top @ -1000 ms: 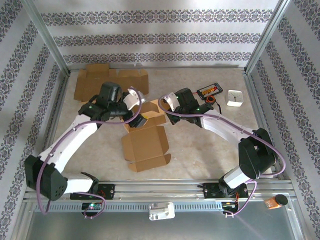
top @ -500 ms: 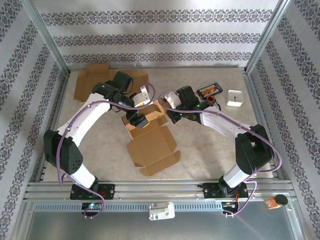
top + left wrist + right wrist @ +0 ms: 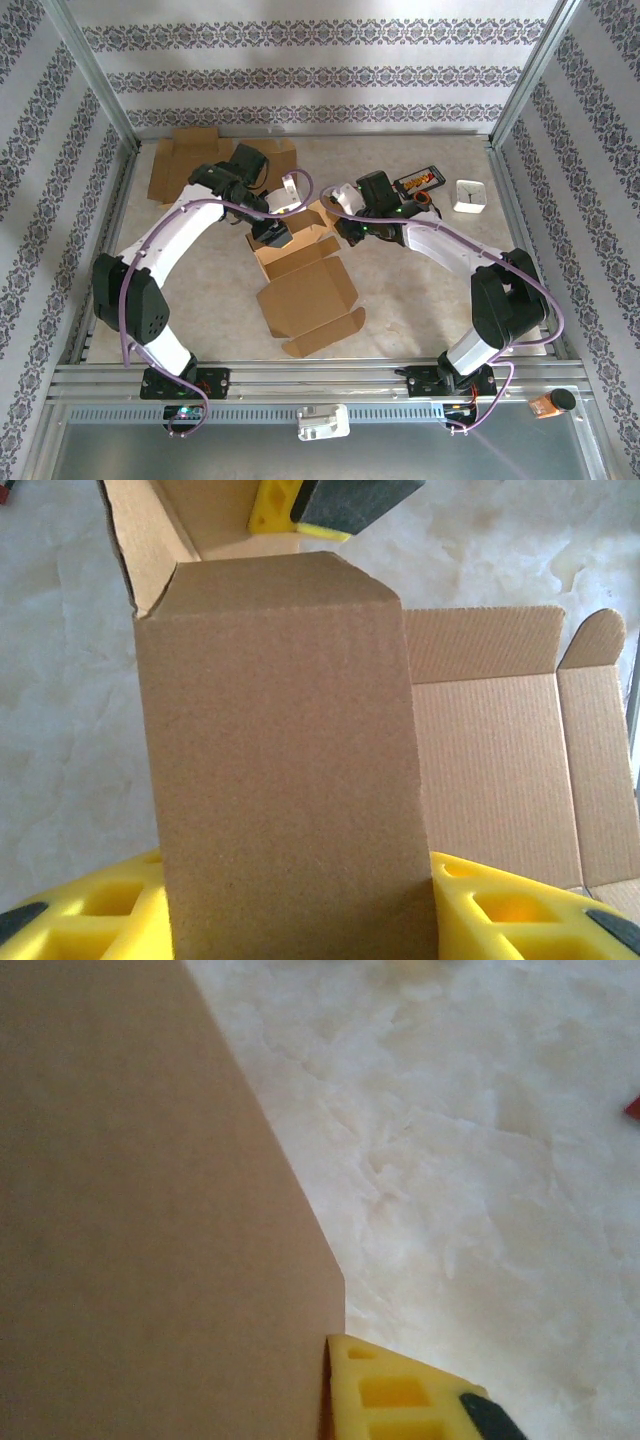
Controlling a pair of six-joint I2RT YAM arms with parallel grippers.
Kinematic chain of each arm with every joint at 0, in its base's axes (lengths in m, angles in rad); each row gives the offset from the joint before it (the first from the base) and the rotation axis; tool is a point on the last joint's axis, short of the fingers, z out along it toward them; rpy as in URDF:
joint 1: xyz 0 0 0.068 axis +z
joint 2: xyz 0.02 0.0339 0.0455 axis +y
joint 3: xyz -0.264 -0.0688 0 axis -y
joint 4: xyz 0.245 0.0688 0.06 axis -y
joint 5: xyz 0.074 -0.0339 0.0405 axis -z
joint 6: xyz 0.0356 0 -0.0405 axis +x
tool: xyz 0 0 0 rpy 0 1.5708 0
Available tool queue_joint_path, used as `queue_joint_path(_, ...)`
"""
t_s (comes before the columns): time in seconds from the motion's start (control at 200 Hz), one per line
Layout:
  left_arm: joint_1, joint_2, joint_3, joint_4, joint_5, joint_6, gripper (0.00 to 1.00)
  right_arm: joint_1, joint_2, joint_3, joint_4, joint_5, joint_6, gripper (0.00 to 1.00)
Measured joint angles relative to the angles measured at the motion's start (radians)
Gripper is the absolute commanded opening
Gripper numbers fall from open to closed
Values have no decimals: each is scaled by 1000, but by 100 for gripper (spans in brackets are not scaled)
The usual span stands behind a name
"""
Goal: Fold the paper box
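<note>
At left wrist, box flap [image 3: 280,760] spans left end effector's [image 3: 276,233] wide gap; right end effector [image 3: 342,226]: cannot tell.

Box [image 3: 298,262]: brown corrugated card, half-formed, sits mid-table [image 3: 420,290], skewed to the table's edges. The end toward the table's far side has its walls partly raised. One flap [image 3: 280,760] stands near-upright, top corners chamfered. Lid panel [image 3: 312,300] lies flat and open toward the table's near edge, side tabs spread out.
</note>
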State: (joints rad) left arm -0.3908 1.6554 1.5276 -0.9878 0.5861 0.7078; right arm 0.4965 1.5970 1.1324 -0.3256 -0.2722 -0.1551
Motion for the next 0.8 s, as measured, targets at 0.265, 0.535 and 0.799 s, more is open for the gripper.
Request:
queue_joint_path(0.265,0,26,-40,32,-3,11,44,-39,-204,-47,46,5,243,55)
queue_joint_path(0.535,0,26,-92,110,10,22,44,-46,-447,-380,225,-83,645,46)
queue_joint_path(0.799,0,28,-98,136,34,22,44,40,-328,-448,316,-141,710,49)
